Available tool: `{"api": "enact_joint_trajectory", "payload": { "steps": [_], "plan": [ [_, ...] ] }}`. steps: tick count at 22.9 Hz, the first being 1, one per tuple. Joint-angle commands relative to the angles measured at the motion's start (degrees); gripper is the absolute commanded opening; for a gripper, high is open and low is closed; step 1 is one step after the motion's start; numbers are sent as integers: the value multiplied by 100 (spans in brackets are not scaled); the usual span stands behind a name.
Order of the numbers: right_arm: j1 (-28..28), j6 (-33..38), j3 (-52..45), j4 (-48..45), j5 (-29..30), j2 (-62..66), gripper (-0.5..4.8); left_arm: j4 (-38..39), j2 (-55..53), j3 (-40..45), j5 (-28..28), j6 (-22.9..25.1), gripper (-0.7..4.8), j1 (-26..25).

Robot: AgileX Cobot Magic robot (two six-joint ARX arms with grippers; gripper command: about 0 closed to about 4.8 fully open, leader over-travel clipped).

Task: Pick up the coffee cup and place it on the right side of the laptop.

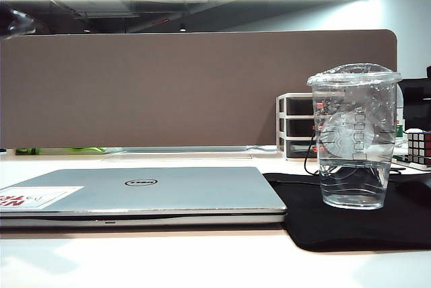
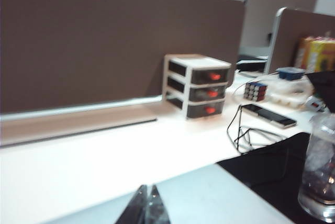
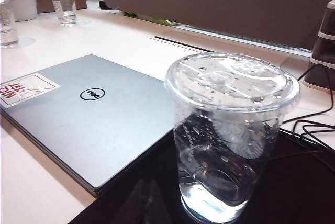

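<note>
- You see the cup (image 1: 355,136) standing upright on a black mat (image 1: 404,217) at the right of the exterior frame, lid on, a little water in the bottom.
- The closed laptop (image 1: 155,190) lies flat at the lower left of that frame, its right edge just beside the mat; the cup stands on the laptop's right, apart from it.
- A white sticker (image 1: 37,197) sits on the lid's left corner.
- Your left gripper (image 2: 146,208) shows at the bottom edge of its wrist view, fingertips pressed together, holding nothing, above the laptop.
- Your right gripper (image 3: 144,203) is a dark blur at the bottom of its wrist view, near the cup; you cannot tell how far apart its fingers are.
- Small drawers (image 1: 296,126) stand behind the cup.
</note>
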State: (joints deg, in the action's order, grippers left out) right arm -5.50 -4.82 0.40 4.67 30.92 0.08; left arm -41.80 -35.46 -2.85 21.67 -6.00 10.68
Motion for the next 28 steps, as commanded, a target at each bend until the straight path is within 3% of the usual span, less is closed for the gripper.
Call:
{"api": "enact_joint_trajectory", "payload": {
  "steps": [1,6,9,11,23,28],
  "plan": [
    [0,-24,-28,-61,-188,-11,-1,608,498,-13,-223,280,-5,-2],
    [0,-293,-28,-76,-767,-11,-1,1762,1685,-13,-326,306,-5,-4],
    [0,-332,-28,-291,-1738,-11,-1,3198,2907,-13,-1259,605,-5,-2],
    [0,-341,-26,-422,-2142,-11,-1,3759,3493,-13,-1495,627,-5,-2],
    [15,-575,-28,-739,-2483,-11,-1,3851,3534,-11,-1943,1038,-5,-7],
    [33,-573,-28,-754,-2481,-11,-1,3327,3534,245,-1947,1032,-6,-15]
  ]
}}
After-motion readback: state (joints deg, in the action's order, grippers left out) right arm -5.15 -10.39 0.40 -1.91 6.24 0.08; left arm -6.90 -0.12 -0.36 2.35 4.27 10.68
